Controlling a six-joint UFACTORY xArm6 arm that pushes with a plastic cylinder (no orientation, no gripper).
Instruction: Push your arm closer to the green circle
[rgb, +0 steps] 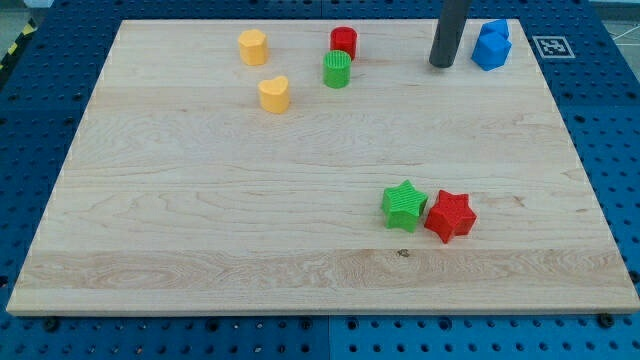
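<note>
The green circle (337, 70) stands on the wooden board (200, 200) near the view's top, just right of centre. A red round block (344, 42) touches it from above. My tip (441, 64) rests on the board at the view's top right, well to the right of the green circle and just left of the blue blocks (491, 45). Nothing touches the tip.
A yellow hexagon-like block (252, 46) and a yellow heart (274, 94) lie left of the green circle. A green star (404, 205) and a red star (449, 216) sit together at the lower right. A fiducial tag (549, 45) lies off the board's top right corner.
</note>
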